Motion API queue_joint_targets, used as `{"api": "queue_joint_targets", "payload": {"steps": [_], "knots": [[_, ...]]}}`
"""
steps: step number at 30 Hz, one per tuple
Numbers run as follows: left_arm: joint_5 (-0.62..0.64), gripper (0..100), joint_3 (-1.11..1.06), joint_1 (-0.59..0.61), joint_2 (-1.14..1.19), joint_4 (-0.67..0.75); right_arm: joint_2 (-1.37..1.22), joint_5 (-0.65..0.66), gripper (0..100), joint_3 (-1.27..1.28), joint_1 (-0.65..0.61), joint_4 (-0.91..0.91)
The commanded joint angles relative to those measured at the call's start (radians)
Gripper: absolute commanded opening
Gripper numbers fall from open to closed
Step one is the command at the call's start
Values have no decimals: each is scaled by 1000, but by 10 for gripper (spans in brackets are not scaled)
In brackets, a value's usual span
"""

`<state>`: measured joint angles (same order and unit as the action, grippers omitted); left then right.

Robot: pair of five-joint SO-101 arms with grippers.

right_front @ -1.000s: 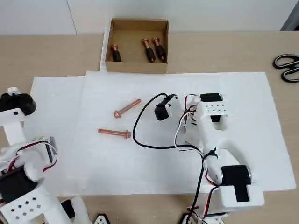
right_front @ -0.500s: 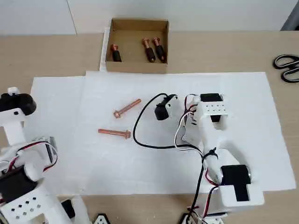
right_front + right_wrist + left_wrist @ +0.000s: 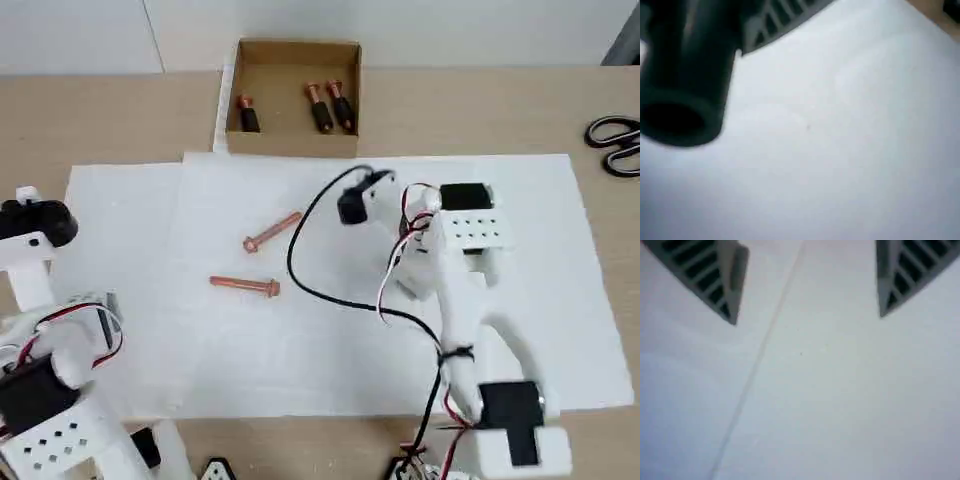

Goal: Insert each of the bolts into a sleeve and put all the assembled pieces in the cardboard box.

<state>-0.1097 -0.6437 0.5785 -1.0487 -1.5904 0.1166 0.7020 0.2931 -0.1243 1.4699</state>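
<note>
Right wrist view | right claw [image 3: 705, 30] clamped on black sleeve [image 3: 682, 95] | left claw [image 3: 808, 317] apart

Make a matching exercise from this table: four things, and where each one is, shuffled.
1. scissors
2. loose bolts
3. black sleeve
4. assembled pieces

A. in the cardboard box
B. in the right gripper
C. on the white sheet
D. on the bare table

Pairs: 1-D, 2-C, 3-B, 4-A.

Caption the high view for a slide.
Three assembled pieces sit in the cardboard box; two bare bolts lie on the white sheet.
</note>
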Motion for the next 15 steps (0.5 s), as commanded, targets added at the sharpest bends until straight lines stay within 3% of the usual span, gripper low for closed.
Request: {"api": "queue_joint_targets", "payload": {"steps": [1, 9, 15], "knots": [[0, 175, 4, -3, -9, 8, 96, -83, 6, -54, -1, -5], [0, 175, 4, -3, -9, 8, 88, -236, 6, -35, 24, -170], [0, 175, 4, -3, -9, 8, -27, -321, 6, -37, 130, -317]]}}
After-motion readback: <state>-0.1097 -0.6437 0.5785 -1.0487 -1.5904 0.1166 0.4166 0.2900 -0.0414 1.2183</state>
